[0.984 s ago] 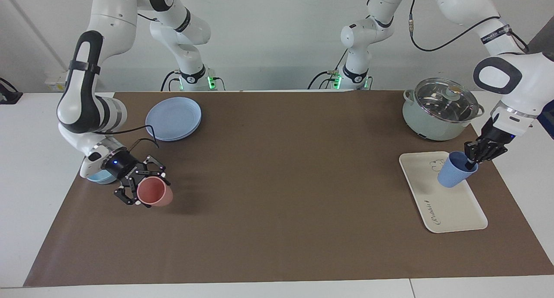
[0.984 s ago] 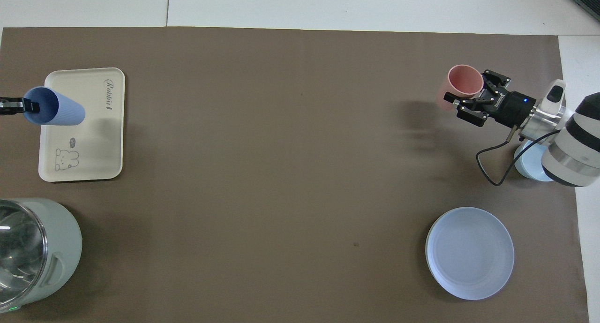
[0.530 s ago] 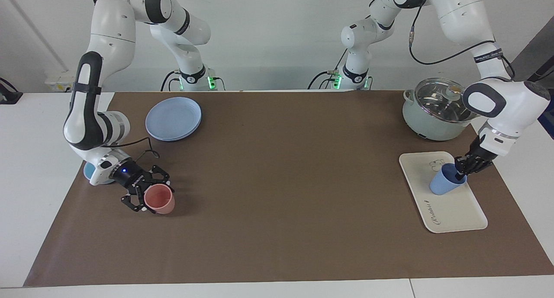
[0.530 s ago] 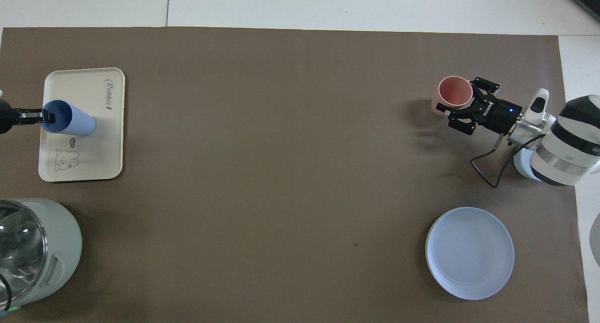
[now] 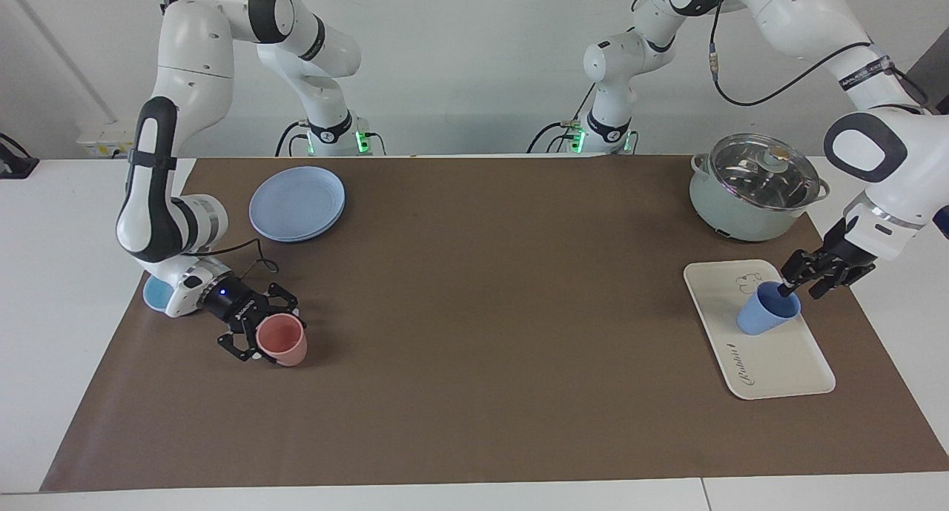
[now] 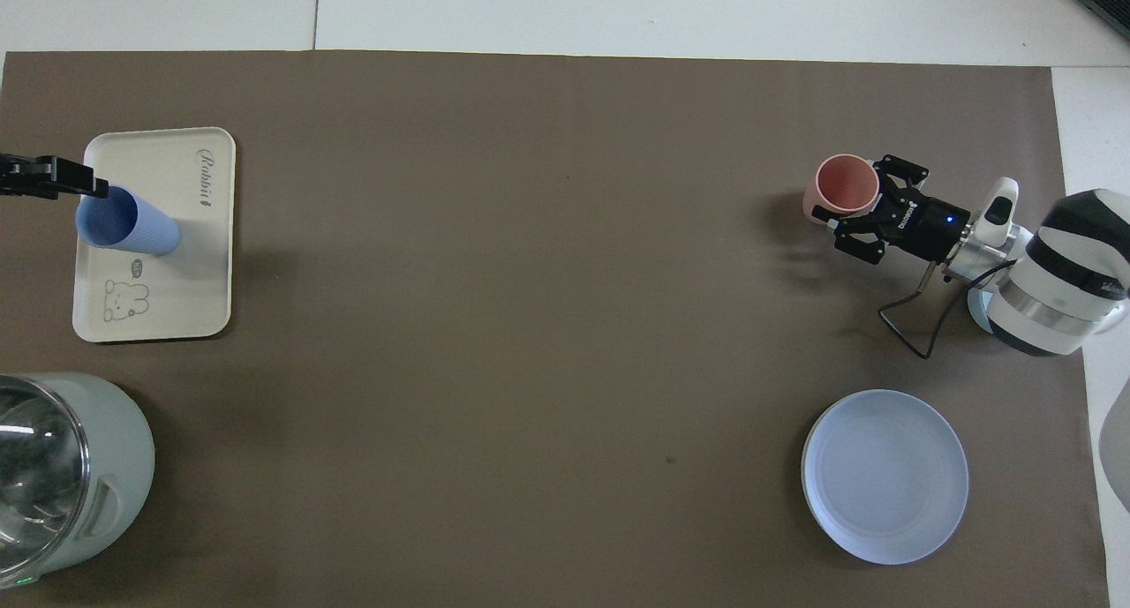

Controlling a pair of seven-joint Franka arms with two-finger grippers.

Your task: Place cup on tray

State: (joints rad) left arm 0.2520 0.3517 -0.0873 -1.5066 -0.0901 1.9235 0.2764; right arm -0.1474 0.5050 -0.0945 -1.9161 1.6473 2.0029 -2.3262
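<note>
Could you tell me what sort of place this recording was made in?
It looks like a robotics lab set up for tabletop kitchenware trials rather than a real kitchen: two robot arms are mounted at a table under a plain brown mat, against a bare white wall, with only a pot, plates and a tray set out.

- We see a plain pale wall (image 5: 460, 58) at the robots' end of the table.
- A white table (image 5: 44, 288) carries a brown mat (image 5: 474, 333) over most of its top.
- A seam (image 6: 316, 12) splits the white top.
- Even light throws soft shadows on the mat.
</note>
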